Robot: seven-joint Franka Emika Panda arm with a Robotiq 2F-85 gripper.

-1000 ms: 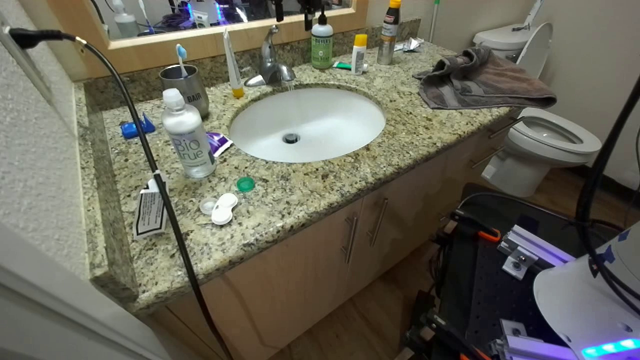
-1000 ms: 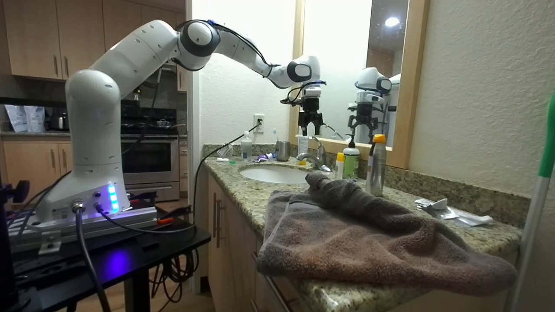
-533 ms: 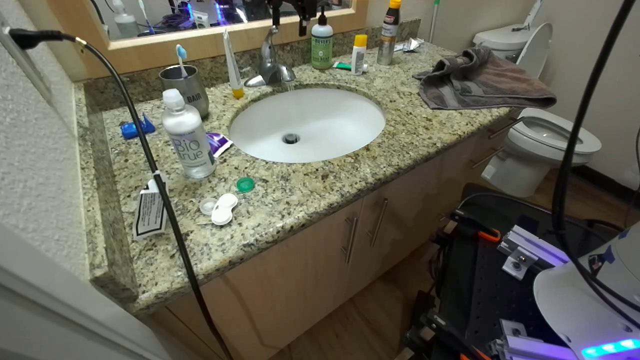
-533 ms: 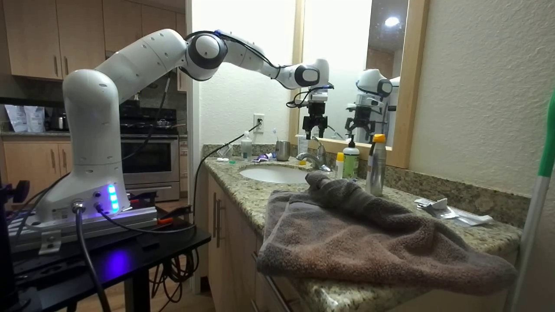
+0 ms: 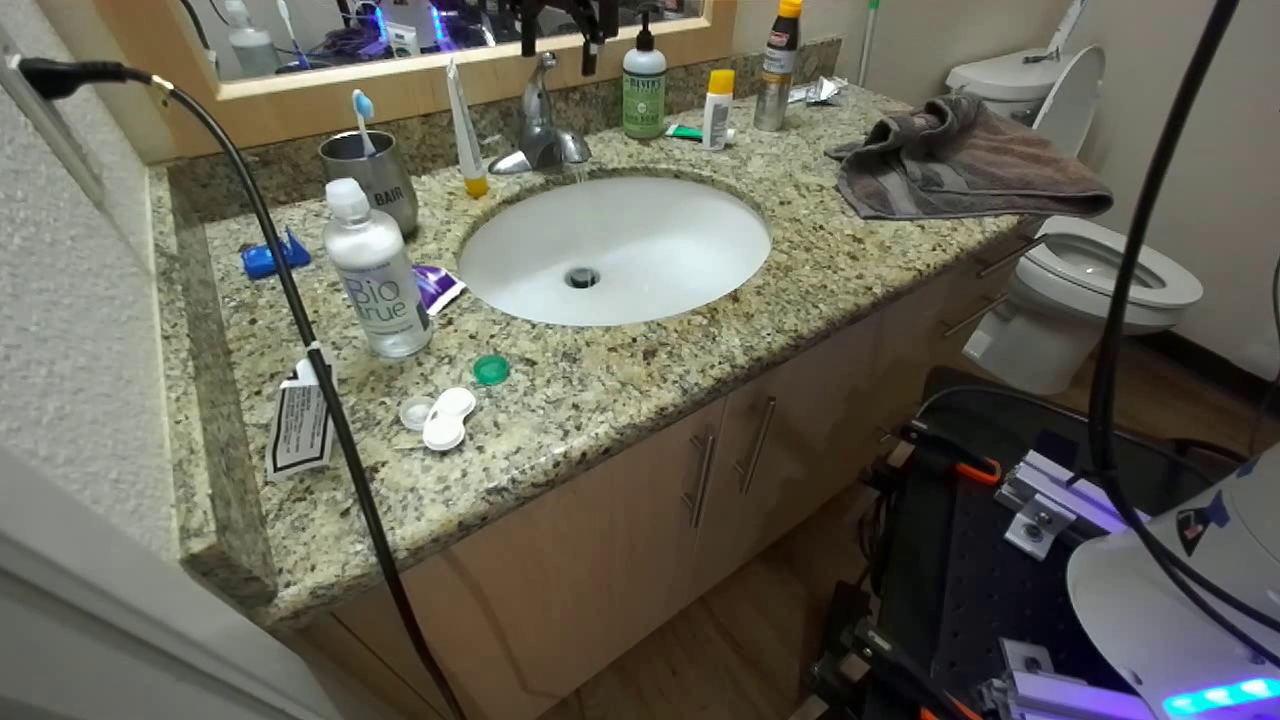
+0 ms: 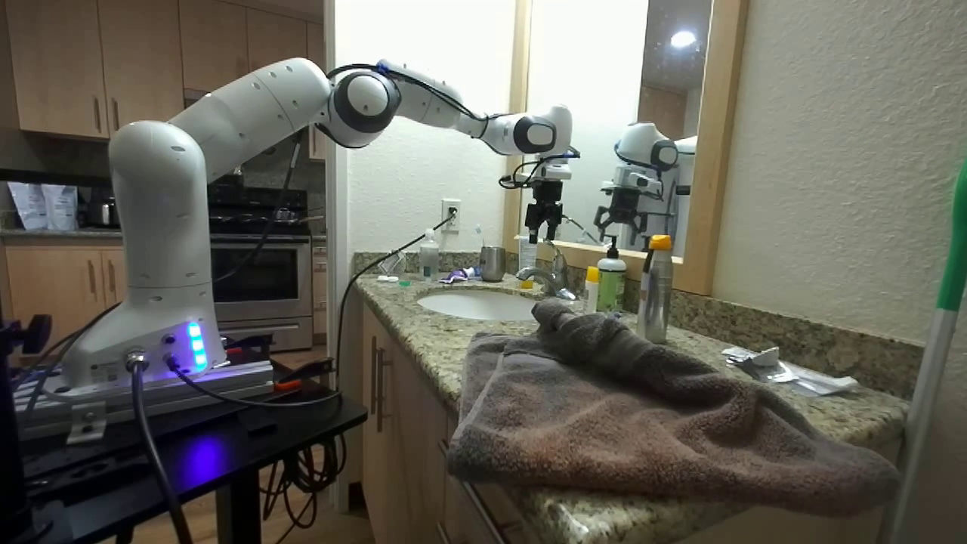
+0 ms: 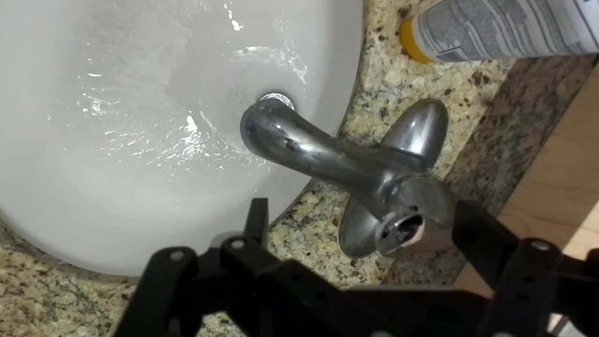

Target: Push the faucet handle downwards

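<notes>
Faucet hdl: glossy mtl; towel: rough cloth.

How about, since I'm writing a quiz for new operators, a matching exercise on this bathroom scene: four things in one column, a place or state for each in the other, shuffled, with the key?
Things:
1. pincer
2. faucet handle
3. toothbrush
4. grey towel

Places and states:
A. hanging over the edge of the counter
B. black and open
C. in the steel cup
D. pointing up from the faucet

Right pairs: 1-B, 2-D, 3-C, 4-A
</notes>
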